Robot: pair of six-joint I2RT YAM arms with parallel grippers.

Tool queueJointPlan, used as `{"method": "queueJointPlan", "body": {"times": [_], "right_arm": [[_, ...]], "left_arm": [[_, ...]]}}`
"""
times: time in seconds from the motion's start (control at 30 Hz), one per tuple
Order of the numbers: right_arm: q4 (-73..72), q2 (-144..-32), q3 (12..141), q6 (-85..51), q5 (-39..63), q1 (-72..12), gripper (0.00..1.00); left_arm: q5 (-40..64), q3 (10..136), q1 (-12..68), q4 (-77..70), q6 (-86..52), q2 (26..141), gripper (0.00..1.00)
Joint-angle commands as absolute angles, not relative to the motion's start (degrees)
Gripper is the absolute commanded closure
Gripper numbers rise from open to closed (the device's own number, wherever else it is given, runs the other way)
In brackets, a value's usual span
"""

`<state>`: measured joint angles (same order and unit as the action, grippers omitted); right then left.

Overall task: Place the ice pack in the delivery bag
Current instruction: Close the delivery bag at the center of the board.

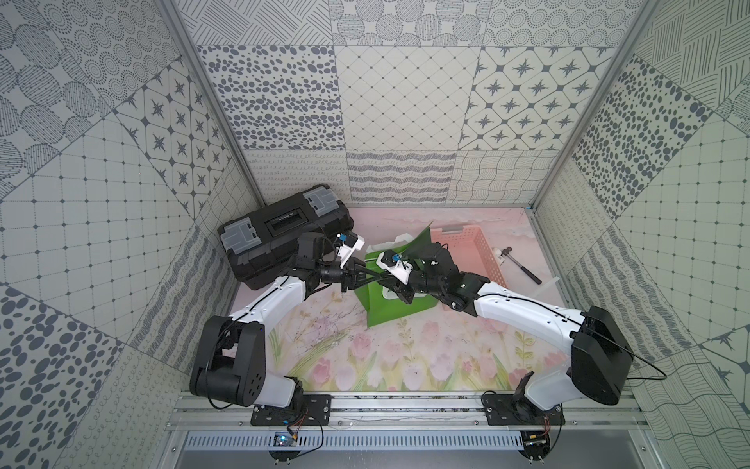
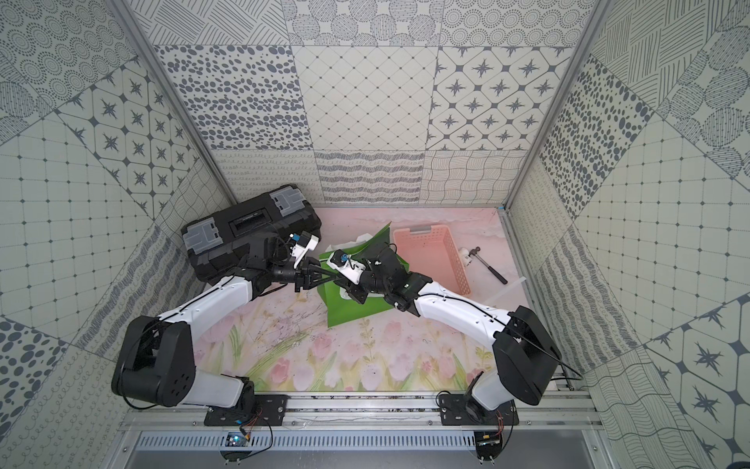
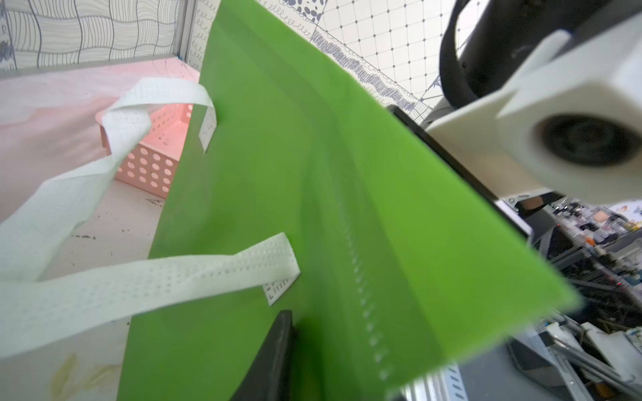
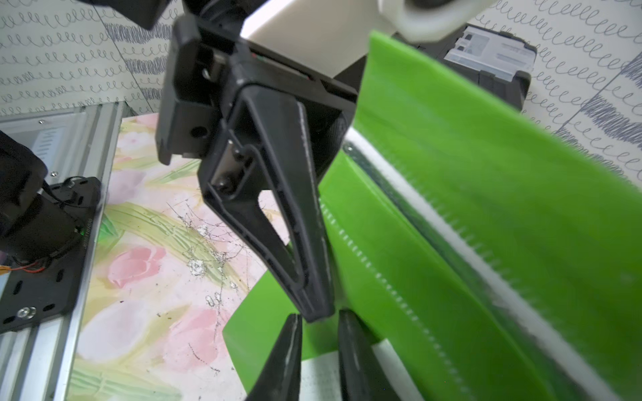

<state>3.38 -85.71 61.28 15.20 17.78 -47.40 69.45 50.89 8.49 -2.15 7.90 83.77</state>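
The bright green delivery bag [image 1: 381, 308] [image 2: 349, 312] stands mid-table, its white strap handles [image 3: 146, 277] hanging loose. My left gripper [image 1: 379, 276] reaches in from the left and is shut on the bag's upper green wall. In the left wrist view one black finger [image 3: 274, 357] lies against the fabric and the other is hidden behind it. My right gripper [image 1: 390, 280] [image 4: 320, 333] meets it at the same rim. Its jaws stand a little apart, with green fabric and white strap showing beyond the gap. No ice pack shows in any view.
A black toolbox [image 1: 284, 235] sits at the back left, close behind my left arm. A pink perforated basket [image 1: 466, 251] stands to the right of the bag. A small hammer [image 1: 523, 268] lies near the right wall. Open floral tabletop [image 1: 365, 365] lies in front.
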Motion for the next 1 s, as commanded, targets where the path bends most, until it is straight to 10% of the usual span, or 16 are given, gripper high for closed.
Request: {"method": "queueJointPlan", "body": {"times": [0.0,0.57,0.8,0.97], "right_arm": [[5.02,-79.94,63.05,13.41,20.38,-45.89,0.67],[26.19,-59.74,52.49,19.53,35.85,-17.15,0.12],[22.85,-72.08,56.62,28.83,40.85,-14.36,0.14],[21.71,-81.64,63.75,31.49,49.04,-12.66,0.45]], "left_arm": [[68.01,51.49,8.84,-5.36,4.7,84.02,0.89],[70.82,55.27,6.2,-0.12,7.72,86.04,1.0],[71.53,55.88,5.59,1.45,9.53,86.4,1.0],[71.94,57.2,5.31,4.74,12.03,87.05,1.0]]}}
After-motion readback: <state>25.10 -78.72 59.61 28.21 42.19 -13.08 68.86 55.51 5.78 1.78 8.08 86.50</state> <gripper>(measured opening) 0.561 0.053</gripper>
